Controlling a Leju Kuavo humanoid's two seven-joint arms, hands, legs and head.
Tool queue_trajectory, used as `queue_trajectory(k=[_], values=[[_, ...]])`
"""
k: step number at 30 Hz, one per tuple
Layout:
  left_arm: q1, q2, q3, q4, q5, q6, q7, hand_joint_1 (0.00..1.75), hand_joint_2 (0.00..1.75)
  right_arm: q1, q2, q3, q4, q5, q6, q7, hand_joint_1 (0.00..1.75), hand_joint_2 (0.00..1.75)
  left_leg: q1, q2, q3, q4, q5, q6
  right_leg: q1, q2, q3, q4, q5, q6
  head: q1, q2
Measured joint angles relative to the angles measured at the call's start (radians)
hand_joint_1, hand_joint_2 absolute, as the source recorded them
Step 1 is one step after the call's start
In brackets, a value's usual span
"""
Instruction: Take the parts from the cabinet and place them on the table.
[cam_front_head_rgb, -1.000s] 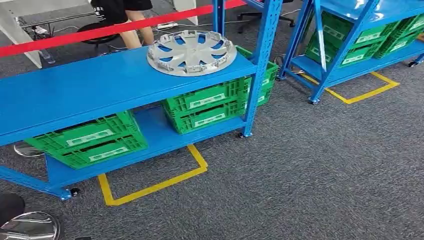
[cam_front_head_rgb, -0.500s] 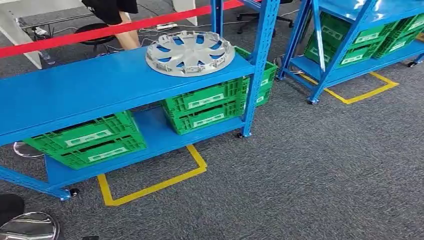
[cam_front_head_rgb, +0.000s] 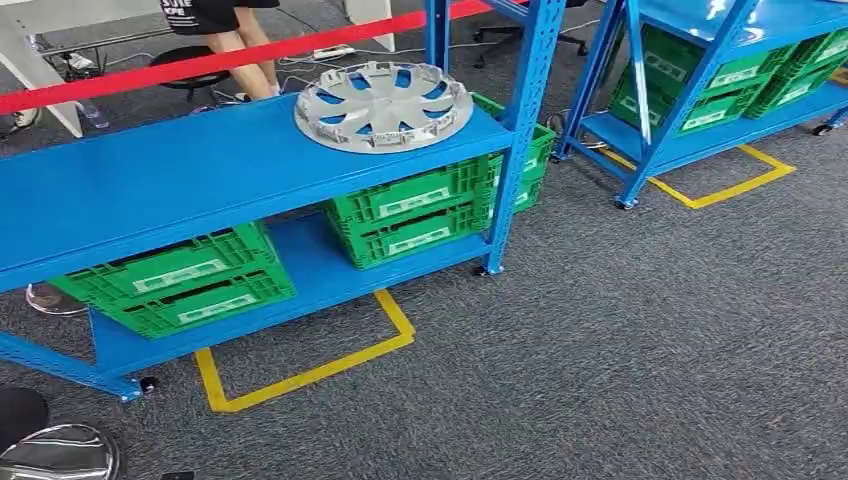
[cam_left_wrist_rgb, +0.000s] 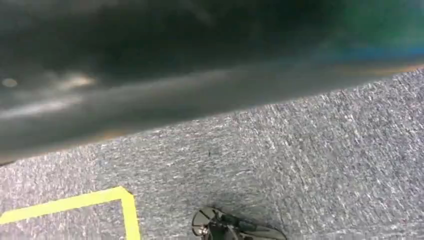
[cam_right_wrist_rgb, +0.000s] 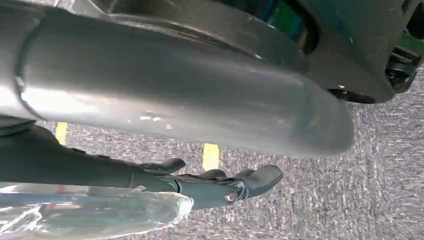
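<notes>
From the left, green crates (cam_front_head_rgb: 175, 280) sat in pairs on the lower shelf of the blue rack (cam_front_head_rgb: 150, 190), stowed out of the way. The hubcap (cam_front_head_rgb: 383, 104) lay face up at the right end of the upper shelf, probably kept there for an easy reach from above. The right hand (cam_right_wrist_rgb: 220, 182) hung beside the robot's body over grey carpet (cam_front_head_rgb: 640, 330), fingers seemingly loosely extended and holding nothing; the left hand's state could not be told.

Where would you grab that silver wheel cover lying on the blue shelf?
Probably at its raised outer rim on the near edge, coming from the front. The wheel cover lies flat, dished side up, on the top shelf, so the rim stands up graspable.
</notes>
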Motion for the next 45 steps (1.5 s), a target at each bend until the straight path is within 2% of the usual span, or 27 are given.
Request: queue_trajectory(k=[1,3,5,7,9,12,13,14,15,18,20,22,24,25,27,28,29,33,34,35,36,37,39,40,43,44,45], values=[[0.000,0.008,0.005,0.000,0.000,-0.006,0.000,0.00,0.00,-0.001,0.005,0.002,0.000,0.003,-0.001,0.001,0.00,0.00,-0.005,0.000,-0.001,0.007,-0.002,0.010,-0.007,0.000,0.001,-0.008,0.005,0.014,0.001,0.000],[0.001,0.011,0.007,0.000,-0.007,-0.009,0.000,0.00,0.00,-0.002,0.009,0.004,0.000,0.005,-0.004,0.003,0.00,0.00,0.006,0.007,0.023,-0.050,0.025,0.037,-0.001,-0.007,0.009,-0.019,0.006,0.018,-0.006,0.000],[0.001,0.011,0.008,0.000,-0.013,-0.009,0.001,0.00,0.00,-0.004,0.009,0.006,0.000,0.004,-0.003,0.002,0.00,0.00,0.007,0.012,0.043,-0.078,0.036,0.040,0.001,-0.051,-0.018,0.039,-0.041,0.020,0.003,0.000],[0.004,0.014,0.008,0.000,-0.029,-0.001,0.000,0.00,0.00,-0.006,0.006,0.006,0.000,-0.005,-0.002,-0.003,0.00,0.00,0.008,0.014,0.042,-0.077,0.035,0.038,-0.008,-0.060,-0.089,0.190,-0.119,0.030,0.002,0.000],[0.005,0.006,0.008,0.000,-0.041,0.013,0.000,0.00,0.00,-0.001,-0.002,0.006,0.000,-0.012,0.008,-0.011,0.00,0.00,0.012,0.009,0.039,-0.075,0.033,0.030,-0.020,-0.060,-0.121,0.253,-0.129,0.044,0.003,0.000],[0.005,-0.011,0.008,0.000,-0.045,0.024,0.000,0.00,0.00,0.003,-0.013,0.006,0.000,-0.016,0.015,-0.016,0.00,0.00,0.032,-0.016,0.032,-0.050,0.020,-0.003,-0.046,-0.044,-0.009,0.052,-0.018,0.075,0.003,0.000],[0.003,-0.010,0.008,0.000,-0.045,0.029,-0.001,0.00,0.00,0.003,-0.015,0.006,0.000,-0.017,0.019,-0.017,0.00,0.00,0.039,-0.022,0.021,-0.027,0.010,-0.019,-0.058,0.013,0.017,0.003,-0.027,0.096,0.006,0.000],[0.002,-0.007,0.008,0.000,-0.047,0.031,-0.001,0.00,0.00,0.004,-0.012,0.006,-0.001,-0.018,0.026,-0.019,0.00,0.00,0.032,-0.030,0.007,-0.003,-0.003,-0.032,-0.047,0.036,0.011,0.011,-0.032,0.075,0.017,0.000],[0.000,-0.008,0.008,0.000,-0.050,0.033,-0.002,0.00,0.00,0.006,-0.015,0.006,0.000,-0.019,0.029,-0.017,0.00,0.00,0.030,-0.032,0.004,0.002,-0.002,-0.031,-0.046,0.015,0.008,0.027,-0.034,0.048,0.011,0.000],[0.001,-0.014,0.008,0.000,-0.055,0.033,-0.002,0.00,0.00,0.013,-0.019,0.006,0.001,-0.021,0.032,-0.018,0.00,0.00,0.040,-0.047,-0.004,0.000,0.002,-0.041,-0.039,-0.027,0.010,0.038,-0.033,0.030,-0.003,0.000],[0.002,-0.017,0.008,0.000,-0.055,0.033,-0.001,0.00,0.00,0.011,-0.020,0.006,0.001,-0.021,0.032,-0.019,0.00,0.00,0.028,0.075,-0.041,0.075,-0.041,-0.033,-0.026,-0.054,0.013,0.036,-0.033,0.019,-0.015,0.000],[-0.005,-0.020,0.008,0.000,-0.055,0.033,-0.001,0.00,0.00,0.016,-0.020,0.006,0.001,-0.021,0.032,-0.019,0.00,0.00,0.022,0.106,-0.121,0.239,-0.118,-0.022,-0.012,-0.094,0.012,0.036,-0.036,0.014,-0.020,0.000],[-0.005,-0.021,0.008,0.000,-0.055,0.032,-0.002,0.00,0.00,0.017,-0.022,0.006,0.001,-0.021,0.032,-0.018,0.00,0.00,0.011,0.108,-0.166,0.336,-0.143,-0.004,0.001,-0.132,0.013,0.036,-0.042,0.006,-0.018,0.000],[-0.001,-0.022,0.008,0.000,-0.055,0.032,-0.001,0.00,0.00,0.014,-0.022,0.006,0.001,-0.021,0.033,-0.019,0.00,0.00,0.002,0.108,-0.153,0.318,-0.120,0.006,0.005,-0.147,0.016,0.036,-0.044,0.002,-0.019,0.000],[0.002,-0.021,0.008,0.000,-0.055,0.032,-0.002,0.00,0.00,0.010,-0.022,0.006,0.001,-0.021,0.035,-0.019,0.00,0.00,-0.020,0.122,-0.075,0.179,-0.036,0.028,0.009,-0.173,0.026,0.035,-0.051,-0.004,-0.019,0.000],[0.001,-0.021,0.008,0.000,-0.055,0.032,-0.002,0.00,0.00,0.009,-0.022,0.006,0.001,-0.021,0.037,-0.019,0.00,0.00,-0.035,0.165,-0.032,0.101,-0.002,0.044,0.010,-0.184,0.031,0.033,-0.054,-0.005,-0.019,0.000],[-0.002,-0.018,0.008,0.000,-0.055,0.032,-0.002,0.00,0.00,0.009,-0.021,0.006,0.001,-0.020,0.038,-0.019,0.00,0.00,-0.052,0.230,-0.014,0.071,-0.020,0.055,0.015,-0.196,0.028,0.032,-0.058,-0.002,-0.019,0.000],[-0.002,-0.018,0.008,0.000,-0.055,0.032,-0.001,0.00,0.00,0.003,-0.020,0.006,0.001,-0.019,0.039,-0.016,0.00,0.00,-0.054,0.182,-0.007,0.023,-0.022,0.061,0.020,-0.254,0.047,0.019,-0.061,0.007,-0.024,0.000],[0.002,-0.022,0.008,0.000,-0.055,0.032,0.000,0.00,0.00,0.001,-0.021,0.006,0.001,-0.019,0.039,-0.016,0.00,0.00,-0.041,0.171,0.007,0.008,-0.013,0.056,0.015,-0.218,0.041,0.027,-0.073,0.011,-0.024,0.000],[0.001,-0.021,0.008,0.000,-0.055,0.033,0.000,0.00,0.00,0.000,-0.021,0.006,0.001,-0.022,0.038,-0.016,0.00,0.00,-0.038,0.162,0.010,0.003,-0.011,0.061,0.014,-0.138,0.028,0.058,-0.089,0.015,-0.020,-0.001],[-0.003,-0.022,0.009,0.000,-0.055,0.037,0.000,0.00,1.75,0.002,-0.021,0.006,0.001,-0.031,0.031,-0.012,0.00,0.00,-0.034,0.148,0.008,0.003,-0.010,0.062,0.012,-0.093,-0.013,0.136,-0.125,0.019,-0.019,0.000],[-0.006,-0.023,0.009,0.000,-0.055,0.039,0.000,0.00,1.75,0.004,-0.021,0.005,0.001,-0.040,0.026,-0.005,0.00,1.75,-0.033,0.133,0.008,0.003,-0.011,0.063,0.010,-0.078,-0.055,0.212,-0.154,0.022,-0.015,0.000],[-0.007,-0.028,0.009,0.000,-0.060,0.037,0.008,0.00,1.75,0.010,-0.023,0.002,0.002,-0.047,0.014,-0.004,0.00,1.75,-0.033,0.111,0.009,0.005,-0.013,0.064,0.010,-0.072,-0.126,0.316,-0.172,0.028,-0.014,0.000],[-0.004,-0.031,0.009,0.000,-0.066,0.029,0.016,0.00,1.75,0.011,-0.024,0.000,0.002,-0.048,0.006,-0.013,0.00,1.75,-0.030,0.105,0.012,0.005,-0.014,0.064,0.008,-0.072,-0.132,0.304,-0.145,0.034,-0.014,0.000],[0.004,-0.031,0.006,0.000,-0.103,-0.009,0.044,0.00,1.75,0.009,-0.028,-0.005,0.002,-0.058,-0.005,-0.046,0.00,1.75,-0.022,0.092,0.024,0.018,-0.031,0.054,-0.018,-0.072,-0.048,0.080,0.011,0.073,-0.015,0.000],[0.005,-0.025,0.006,0.000,-0.108,-0.015,0.046,0.00,1.75,0.008,-0.028,-0.005,0.001,-0.059,-0.005,-0.050,0.00,1.75,-0.027,0.090,0.020,0.025,-0.038,0.046,-0.016,-0.065,-0.038,0.064,-0.013,0.091,-0.012,0.000],[0.005,-0.018,0.005,0.000,-0.113,-0.016,0.050,0.00,1.75,0.007,-0.022,-0.006,0.001,-0.060,-0.003,-0.055,0.00,1.75,-0.030,0.086,0.013,0.045,-0.048,0.052,-0.018,-0.063,-0.022,0.039,-0.007,0.069,-0.005,0.000]])
